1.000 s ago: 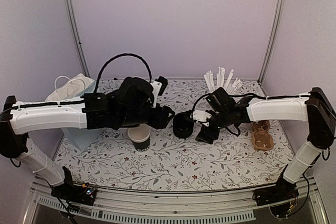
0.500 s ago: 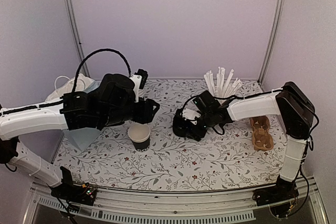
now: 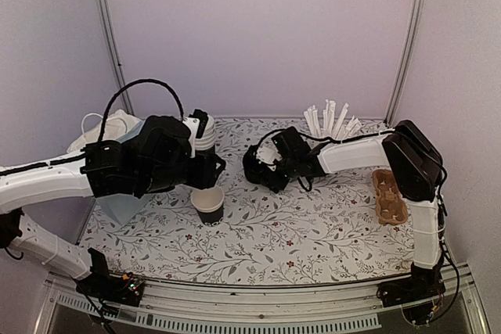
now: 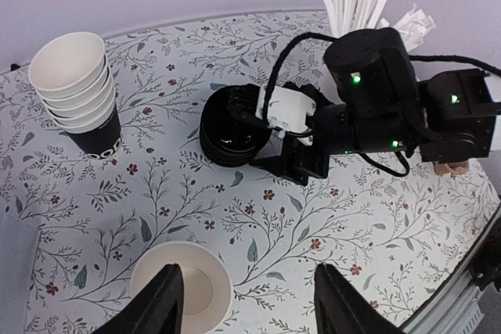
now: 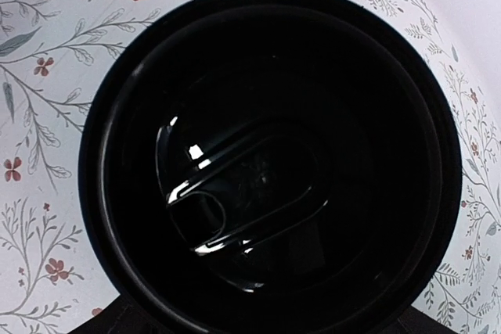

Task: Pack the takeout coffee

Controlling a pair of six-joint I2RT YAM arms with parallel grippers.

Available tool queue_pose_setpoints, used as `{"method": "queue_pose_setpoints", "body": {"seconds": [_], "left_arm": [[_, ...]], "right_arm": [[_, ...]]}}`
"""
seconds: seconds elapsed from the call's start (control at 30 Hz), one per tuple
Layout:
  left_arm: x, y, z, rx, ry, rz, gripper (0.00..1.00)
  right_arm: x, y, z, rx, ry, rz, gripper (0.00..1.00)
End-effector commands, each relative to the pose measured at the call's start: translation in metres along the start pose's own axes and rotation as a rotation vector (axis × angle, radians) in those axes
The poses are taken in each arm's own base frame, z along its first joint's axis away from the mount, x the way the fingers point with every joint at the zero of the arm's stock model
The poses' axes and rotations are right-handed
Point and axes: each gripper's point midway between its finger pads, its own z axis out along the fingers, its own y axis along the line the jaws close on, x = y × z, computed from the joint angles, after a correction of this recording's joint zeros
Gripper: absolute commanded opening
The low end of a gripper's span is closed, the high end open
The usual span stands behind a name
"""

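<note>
Barely begun: the paper cup [image 3: 209,203], matte black outside and whitish within, stands lidless at 9 o'clock of the floral table [image 3: 313,232]. The moulded pulp carrier [image 3: 390,195] at 3 o'clock holds nothing. The left gripper [image 4: 249,271] hangs over the cup, fingers spread and empty. At 2 o'clock from the cup, the right gripper [image 3: 262,170] straddles the glossy round black lids [image 4: 227,127] (pinching or not, I cannot tell). Lidding and packing are left.

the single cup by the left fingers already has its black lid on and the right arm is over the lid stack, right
No: the single cup has no lid on; its whitish inside shows in the left wrist view. The right arm is over the lid stack.
</note>
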Motion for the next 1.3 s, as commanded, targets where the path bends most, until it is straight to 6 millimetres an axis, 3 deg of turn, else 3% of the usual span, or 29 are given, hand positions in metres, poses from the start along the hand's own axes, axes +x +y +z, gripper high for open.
{"method": "queue_pose_setpoints", "body": {"seconds": [0.0,0.17,0.4,0.5,0.63,0.83,1.07,1.27], "left_arm": [[-0.015,0.021,0.005,-0.051,0.022,-0.04,0.56],[-0.027,0.018,0.033,-0.02,0.082,-0.002,0.47],[-0.049,0.014,0.078,-0.07,0.116,0.084,0.38],[-0.046,0.014,0.1,-0.099,0.158,0.13,0.35],[-0.048,0.011,0.13,-0.093,0.198,0.148,0.33],[-0.035,0.02,0.171,-0.126,0.284,0.153,0.43],[-0.015,0.042,0.201,-0.143,0.372,0.18,0.54],[-0.009,0.057,0.219,-0.122,0.417,0.197,0.56]], "right_arm": [[-0.018,0.011,-0.031,-0.087,-0.046,-0.017,0.79],[-0.003,0.028,-0.09,-0.208,0.008,-0.031,0.91],[0.01,0.056,-0.185,-0.351,-0.173,-0.091,0.9],[0.022,0.067,-0.208,-0.411,-0.259,-0.121,0.89],[0.026,0.042,-0.204,-0.311,-0.252,-0.133,0.87],[0.034,0.043,-0.205,-0.293,-0.253,-0.161,0.87],[0.037,0.039,-0.201,-0.266,-0.249,-0.192,0.85],[0.036,0.039,-0.202,-0.258,-0.259,-0.192,0.85]]}}
